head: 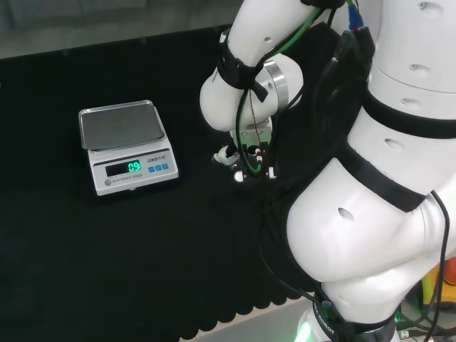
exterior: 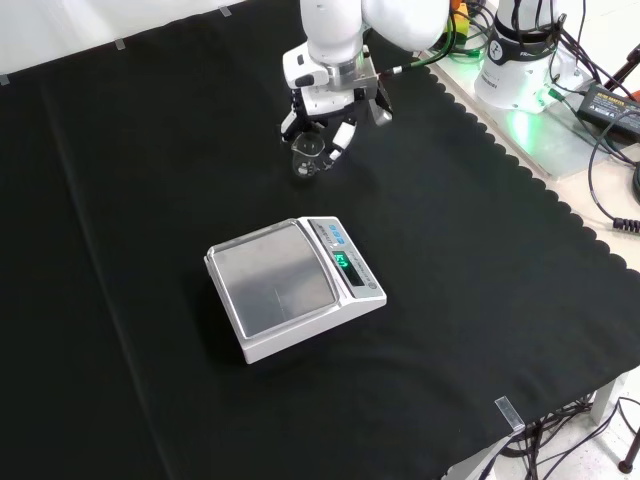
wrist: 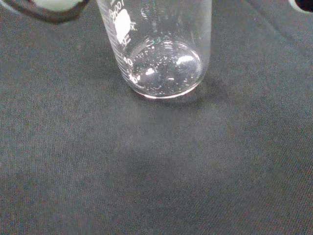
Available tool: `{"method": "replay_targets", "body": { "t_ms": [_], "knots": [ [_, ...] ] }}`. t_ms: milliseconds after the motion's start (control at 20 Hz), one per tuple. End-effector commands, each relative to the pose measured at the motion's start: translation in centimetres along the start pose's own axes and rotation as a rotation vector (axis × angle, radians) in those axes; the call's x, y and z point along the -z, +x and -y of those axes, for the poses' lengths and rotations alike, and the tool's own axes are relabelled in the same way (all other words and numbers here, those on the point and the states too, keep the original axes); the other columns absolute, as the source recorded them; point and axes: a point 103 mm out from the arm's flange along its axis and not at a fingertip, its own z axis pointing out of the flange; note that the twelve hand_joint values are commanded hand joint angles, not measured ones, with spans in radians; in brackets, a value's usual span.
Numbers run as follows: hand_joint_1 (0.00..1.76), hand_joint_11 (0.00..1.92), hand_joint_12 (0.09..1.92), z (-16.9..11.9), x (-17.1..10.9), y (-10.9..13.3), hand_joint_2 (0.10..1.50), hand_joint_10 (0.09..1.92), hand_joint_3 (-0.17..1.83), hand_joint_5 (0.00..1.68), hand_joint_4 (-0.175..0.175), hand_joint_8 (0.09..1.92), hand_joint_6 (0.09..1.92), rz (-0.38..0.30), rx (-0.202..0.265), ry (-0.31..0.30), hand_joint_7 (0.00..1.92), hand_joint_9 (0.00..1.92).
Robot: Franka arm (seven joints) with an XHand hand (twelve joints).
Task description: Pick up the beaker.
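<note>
Item: clear beaker [exterior: 307, 156], upright on the black cloth [exterior: 150, 200] beyond the scale [exterior: 293, 287] in the front view, hand [exterior: 325, 120] just above, fingers spread around it, gripping nothing; you close evenly on its wall.

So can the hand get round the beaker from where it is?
Probably yes: the hand is right above the upright beaker, fingers spread beside it, and the scale stands well clear.
</note>
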Motion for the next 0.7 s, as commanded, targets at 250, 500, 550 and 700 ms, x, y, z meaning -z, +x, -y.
{"method": "replay_targets", "body": {
  "t_ms": [250, 500, 550, 700],
  "knots": [
    [1.19, 1.66, 0.64, -0.2, 8.6, -3.1, 0.65, 0.24, 0.7, 1.24, -0.175, 0.44, 0.74, -0.147, 0.027, -0.063, 1.68, 1.88],
    [1.19, 1.66, 0.64, 0.1, 12.4, -4.2, 0.64, 0.25, 0.72, 1.25, -0.175, 0.43, 0.74, -0.297, 0.036, -0.073, 1.69, 1.89],
    [1.19, 1.66, 0.64, 0.2, 13.0, -4.2, 0.63, 0.24, 0.73, 1.25, -0.175, 0.43, 0.74, -0.328, 0.041, -0.071, 1.69, 1.89],
    [1.19, 1.66, 0.64, 0.4, 14.9, -4.1, 0.63, 0.24, 0.74, 1.26, -0.175, 0.42, 0.74, -0.402, 0.065, -0.07, 1.7, 1.89]
  ]
}}
